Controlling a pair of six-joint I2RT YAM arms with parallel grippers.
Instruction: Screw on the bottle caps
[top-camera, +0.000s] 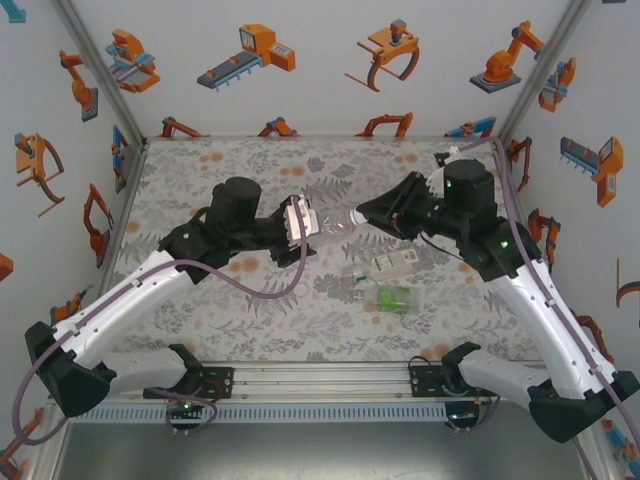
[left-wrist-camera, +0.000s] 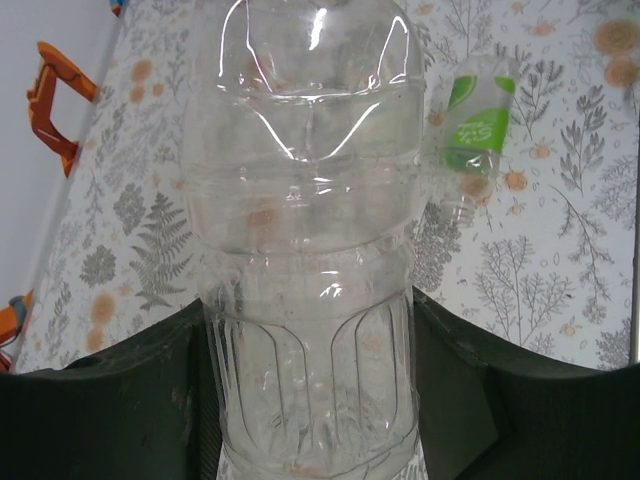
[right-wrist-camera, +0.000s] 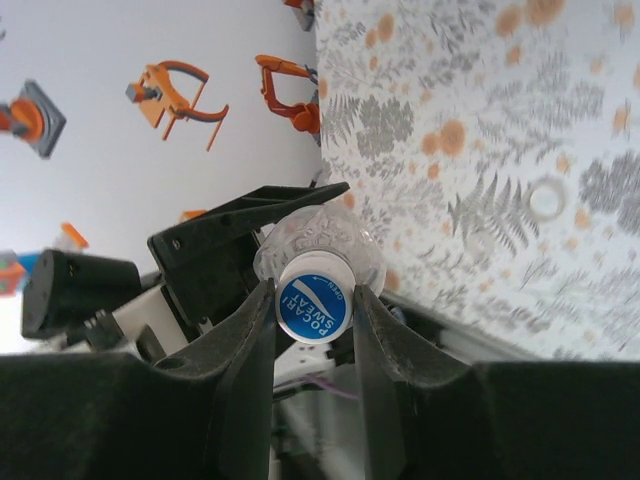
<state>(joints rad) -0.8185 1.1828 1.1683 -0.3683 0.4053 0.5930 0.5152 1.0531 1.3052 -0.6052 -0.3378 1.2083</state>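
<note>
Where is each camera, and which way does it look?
Top external: above and behind the arms, looking down at the table; both arms, left pincer and right pincer show.
Left wrist: on the left wrist, looking along the clear bottle it grips; its black fingers show.
Right wrist: on the right wrist, facing the blue cap between its fingers.
Shared: all see the clear bottle.

A table (top-camera: 300, 330) was covered in a grey fern-and-leaf print dotted with orange blossoms. Right of its centre, two bottles lay close together: a labelled bottle (top-camera: 386, 263) in white and green, and a green-labelled bottle (top-camera: 393, 298) nearer the front.
</note>
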